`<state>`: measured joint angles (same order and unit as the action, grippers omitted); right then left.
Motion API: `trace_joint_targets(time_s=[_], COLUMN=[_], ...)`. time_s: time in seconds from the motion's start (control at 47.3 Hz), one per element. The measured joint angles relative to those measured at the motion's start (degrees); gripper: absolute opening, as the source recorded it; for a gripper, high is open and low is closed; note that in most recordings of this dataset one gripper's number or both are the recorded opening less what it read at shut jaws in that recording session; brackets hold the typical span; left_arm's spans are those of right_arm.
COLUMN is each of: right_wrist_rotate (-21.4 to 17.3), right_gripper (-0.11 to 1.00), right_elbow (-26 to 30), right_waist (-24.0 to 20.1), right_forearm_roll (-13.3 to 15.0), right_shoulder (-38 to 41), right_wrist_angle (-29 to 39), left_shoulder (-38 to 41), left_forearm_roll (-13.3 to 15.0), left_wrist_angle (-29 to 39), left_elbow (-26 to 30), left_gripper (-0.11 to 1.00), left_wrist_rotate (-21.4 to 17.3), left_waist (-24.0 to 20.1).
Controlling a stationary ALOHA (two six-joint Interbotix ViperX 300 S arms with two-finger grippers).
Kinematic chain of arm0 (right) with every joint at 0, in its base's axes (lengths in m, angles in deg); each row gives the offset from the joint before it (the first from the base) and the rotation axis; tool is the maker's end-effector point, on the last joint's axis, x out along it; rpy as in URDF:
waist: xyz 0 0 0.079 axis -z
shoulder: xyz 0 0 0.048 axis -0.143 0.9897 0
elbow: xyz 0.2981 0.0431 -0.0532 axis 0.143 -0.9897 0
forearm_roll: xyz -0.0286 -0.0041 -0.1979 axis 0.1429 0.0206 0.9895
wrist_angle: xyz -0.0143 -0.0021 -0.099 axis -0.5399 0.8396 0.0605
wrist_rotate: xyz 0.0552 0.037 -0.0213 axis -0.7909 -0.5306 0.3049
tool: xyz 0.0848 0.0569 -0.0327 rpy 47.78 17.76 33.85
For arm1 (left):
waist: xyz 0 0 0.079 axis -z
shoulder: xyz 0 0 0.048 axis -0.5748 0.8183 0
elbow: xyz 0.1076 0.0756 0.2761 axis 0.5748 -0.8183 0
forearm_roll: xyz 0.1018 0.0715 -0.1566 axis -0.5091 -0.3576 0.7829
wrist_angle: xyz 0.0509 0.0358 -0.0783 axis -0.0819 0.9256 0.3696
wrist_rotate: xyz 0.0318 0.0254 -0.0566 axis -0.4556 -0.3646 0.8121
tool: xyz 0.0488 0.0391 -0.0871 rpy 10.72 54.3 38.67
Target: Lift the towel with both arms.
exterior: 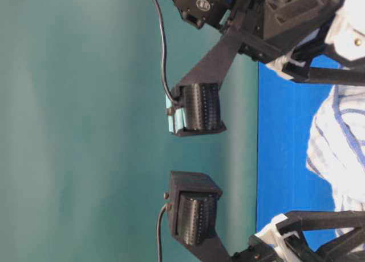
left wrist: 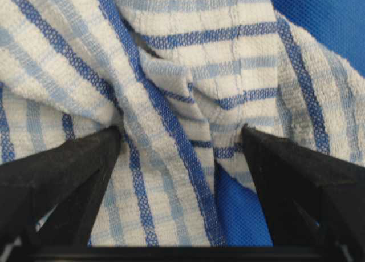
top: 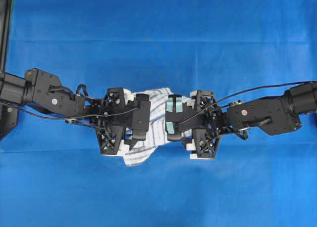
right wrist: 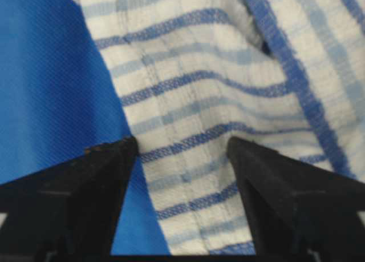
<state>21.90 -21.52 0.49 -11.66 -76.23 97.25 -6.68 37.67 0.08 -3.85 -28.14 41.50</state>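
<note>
Seen from overhead, a small white towel (top: 157, 119) with blue and grey check stripes lies crumpled at the centre of a plain blue tablecloth (top: 158, 34). 2 black robot arms reach in level from 9 o'clock and 3 o'clock and meet over it.

The left gripper (left wrist: 181, 153) covers the towel's 9 o'clock side. Its wrist view shows the jaws spread wide, with a raised fold of fabric between them and nothing pinched. The right gripper (right wrist: 181, 150), marked with pale teal tape, covers the 3 o'clock side. Its jaws are also spread, straddling a striped band near the towel's edge.

The step in hand looks like the approach before grasping. Next, each claw probably needs to settle into the cloth and close on fabric, then both rise together.

Bare tablecloth lies at 12 and 6 o'clock. The 2 grippers sit near each other, leaving little room between them.
</note>
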Motion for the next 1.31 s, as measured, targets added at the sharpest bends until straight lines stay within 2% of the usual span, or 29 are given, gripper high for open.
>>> trace_joint_targets(time_s=[0.063, 0.127, 0.211, 0.359, 0.423, 0.634, 0.824, 1.099, 1.31], right_wrist_rotate=[0.00, 0.00, 0.00, 0.35, 0.62, 0.88, 0.35, 0.88, 1.49], right_gripper=[0.67, 0.63, 0.48, 0.06, 0.03, 0.03, 0.03, 0.03, 0.03], right_elbow=[0.18, 0.18, 0.18, 0.18, 0.18, 0.18, 0.88, 6.33, 13.36], right_waist=[0.00, 0.00, 0.18, 1.05, 1.14, 1.23, 2.02, 3.87, 5.45], right_forearm_roll=[0.00, 0.00, 0.09, 0.18, 0.18, 0.26, 0.26, 0.53, 2.99], right_shoulder=[0.00, 0.00, 0.00, 0.00, 0.00, -0.26, -5.10, -14.77, -20.21], right_wrist_angle=[-0.09, -0.09, -0.09, -0.09, -0.09, 0.00, 2.20, 13.01, 21.80], left_shoulder=[0.00, 0.00, 0.00, 0.09, 0.00, -1.32, -7.47, -20.48, -28.30], left_forearm_roll=[0.09, 0.00, 0.00, 0.00, 0.00, 0.00, 0.09, 0.09, 0.09], left_wrist_angle=[0.00, 0.18, 0.35, 1.05, 1.67, 5.45, 10.28, 19.34, 27.51], left_elbow=[0.00, 0.09, 0.09, 0.18, 0.18, 0.35, 1.23, 5.01, 11.25], left_gripper=[0.83, 0.75, 0.52, 0.13, 0.04, 0.04, 0.04, 0.04, 0.04], left_wrist_rotate=[0.00, 0.00, 0.00, -0.44, -0.35, -0.53, -0.70, -0.79, -0.62], left_waist=[0.00, 0.00, -0.09, -0.09, -0.09, -0.70, -1.93, -4.66, -6.59])
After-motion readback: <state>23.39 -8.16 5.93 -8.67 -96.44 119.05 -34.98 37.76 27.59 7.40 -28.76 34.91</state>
